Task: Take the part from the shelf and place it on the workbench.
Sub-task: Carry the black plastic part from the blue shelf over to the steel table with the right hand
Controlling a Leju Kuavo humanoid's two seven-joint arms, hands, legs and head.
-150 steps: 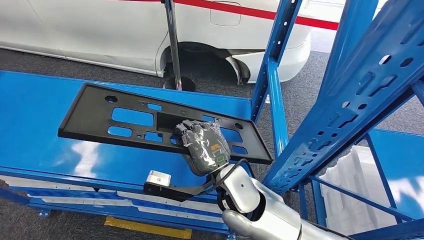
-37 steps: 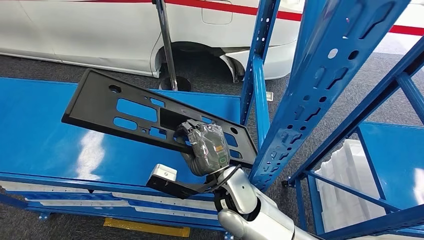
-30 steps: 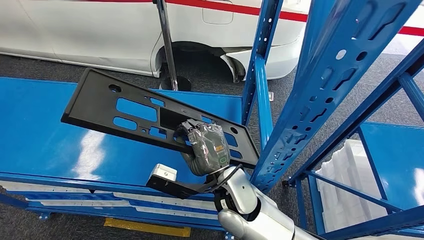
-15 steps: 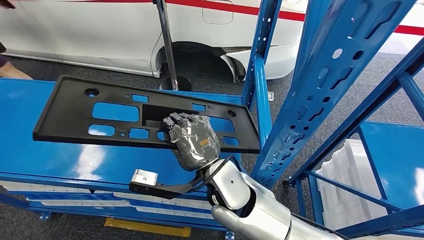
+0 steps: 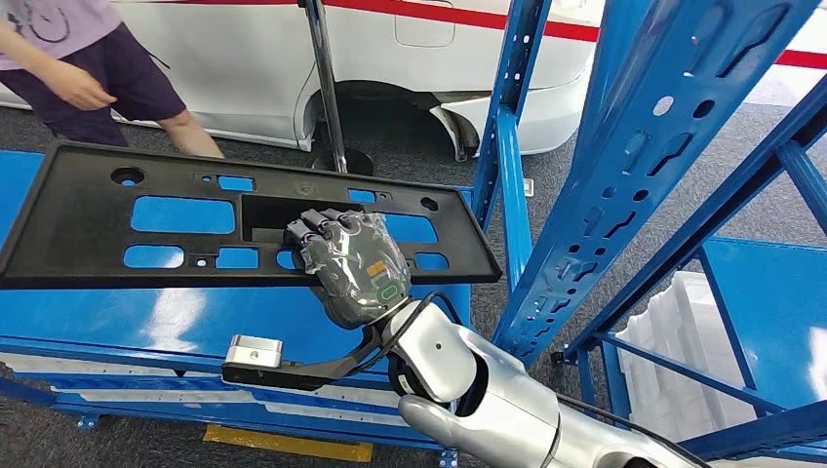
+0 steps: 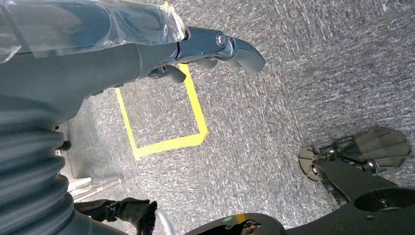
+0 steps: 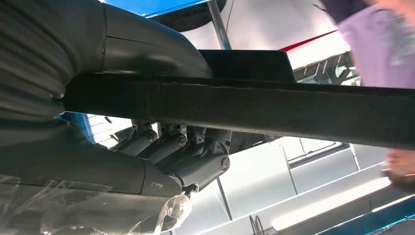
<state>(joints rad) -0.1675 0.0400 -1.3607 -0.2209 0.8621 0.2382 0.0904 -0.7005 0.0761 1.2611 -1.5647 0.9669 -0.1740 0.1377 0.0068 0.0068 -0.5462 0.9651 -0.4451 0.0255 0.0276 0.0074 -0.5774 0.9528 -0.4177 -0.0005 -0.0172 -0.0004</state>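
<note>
I am gripping the part (image 5: 234, 219) in my right hand (image 5: 353, 268), fingers (image 5: 310, 222) hooked through its middle slot, carrying it above the shelf (image 5: 210, 317). My left hand (image 6: 98, 49) is hanging, holding nothing. Next I must find the counter, minding the person (image 5: 83, 73).

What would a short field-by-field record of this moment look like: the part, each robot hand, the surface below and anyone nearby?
part: black plastic panel with cut-outs, held roughly level above the shelf
right hand: grips the panel's near edge, fingers over the top
left hand: holds nothing, hangs over grey carpet
surface below: blue shelf deck
person: stands beyond the panel's far edge, beside a white car
</note>
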